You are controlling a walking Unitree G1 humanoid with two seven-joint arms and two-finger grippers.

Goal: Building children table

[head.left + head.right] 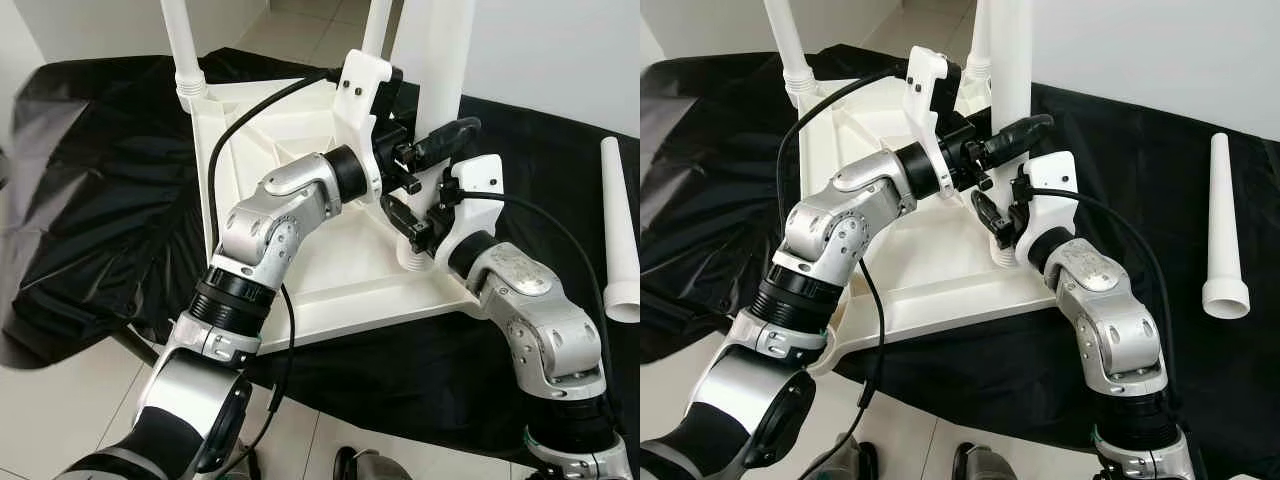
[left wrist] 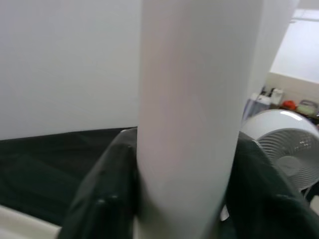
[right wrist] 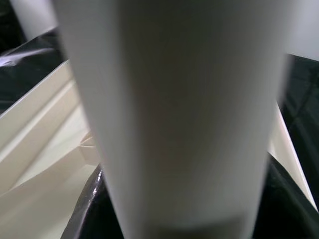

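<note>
While the white tabletop (image 1: pixel 300 260) lies upside down on a black sheet (image 1: pixel 100 200) over a table, we see three legs standing in it through the left eye: two at the back, one nearer (image 1: pixel 440 60). A fourth leg (image 1: pixel 620 230) lies loose on the sheet. Our left claw (image 1: pixel 440 135) grasps the nearer leg higher up; our right claw (image 1: pixel 405 215) grasps it near its socket. In each wrist view, black fingers (image 2: pixel 104 194) press against the white leg.

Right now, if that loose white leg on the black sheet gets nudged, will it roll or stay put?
The loose leg is a round tapered tube, so it would likely roll, curving toward its narrow end. It looks like stiff, light plastic. The wrinkled black sheet may slow it.
</note>
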